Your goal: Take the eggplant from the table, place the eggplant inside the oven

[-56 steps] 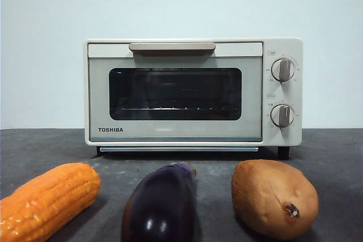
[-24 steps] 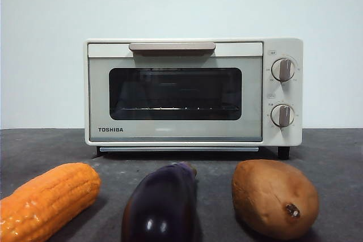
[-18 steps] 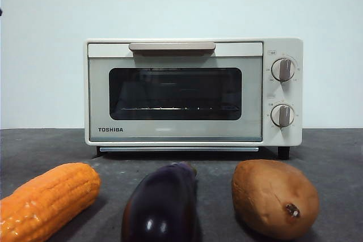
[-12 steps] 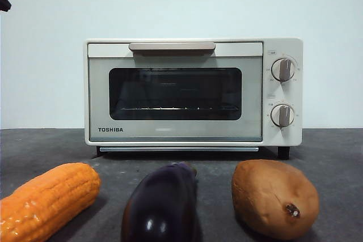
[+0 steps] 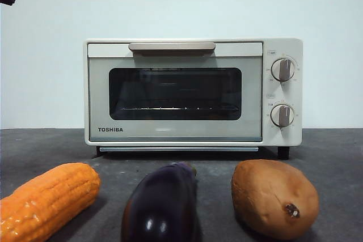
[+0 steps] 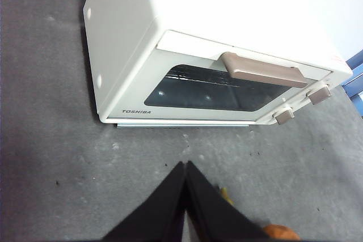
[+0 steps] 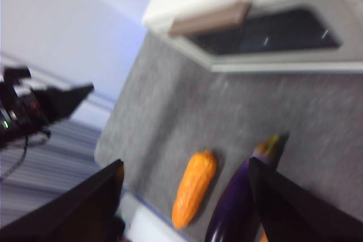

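Eggplant [image 5: 161, 205] lies on the bench [image 5: 334, 151] in the front view, between the corn cob [image 5: 48, 199] and the sweet potato [image 5: 275, 196], well in front of the oven [image 5: 193, 92], whose door is shut. Its long axis runs toward the oven, stem end farthest from the camera. Only a black tip shows at the upper left corner; no tool is near the eggplant.

From the left wrist, the left tool [image 6: 186, 165] has its jaws pressed together on nothing, above bare bench just short of the oven [image 6: 215, 43], facing its door handle [image 6: 264, 72]. Only the eggplant's green stem end and an orange scrap show beside the jaws.

From the right wrist, blurred, the right tool [image 7: 184, 182] is spread wide and empty, and the eggplant [image 7: 238, 208] lies partly behind its right-hand jaw, lengthwise, stem pointing away toward the oven [image 7: 255, 32]. The corn cob [image 7: 194, 188] lies just beside it. The right arm looks better placed for the pick; the left seems lined up with the door.
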